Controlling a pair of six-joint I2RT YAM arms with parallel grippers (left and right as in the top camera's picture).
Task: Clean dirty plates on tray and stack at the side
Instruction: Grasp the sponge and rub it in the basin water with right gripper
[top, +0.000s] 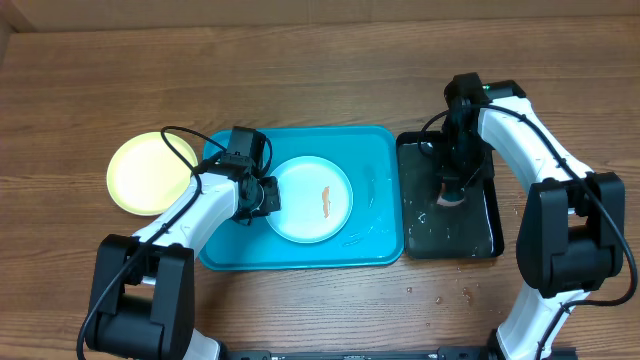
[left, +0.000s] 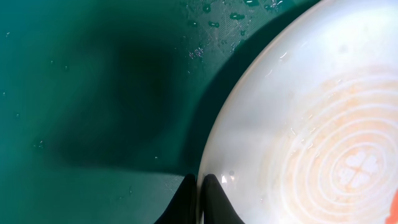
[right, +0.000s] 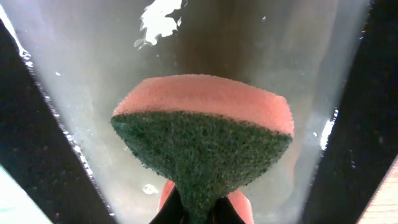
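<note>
Sponge pinched, white plate rim gripped

The left arm and right arm have white shells, black joints and looping black cables.

No text, label, brand, number or sign is readable.

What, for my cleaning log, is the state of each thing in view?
Turquoise rectangular plastic tray: wet with droplets.
Round white plastic plate: orange smear, on tray, rim clamped by left fingers.
Round pale yellow-green plastic plate: on table, outside tray.
Glossy black tray: wet.
Pink-and-green sponge: pinched by right fingers.
</note>
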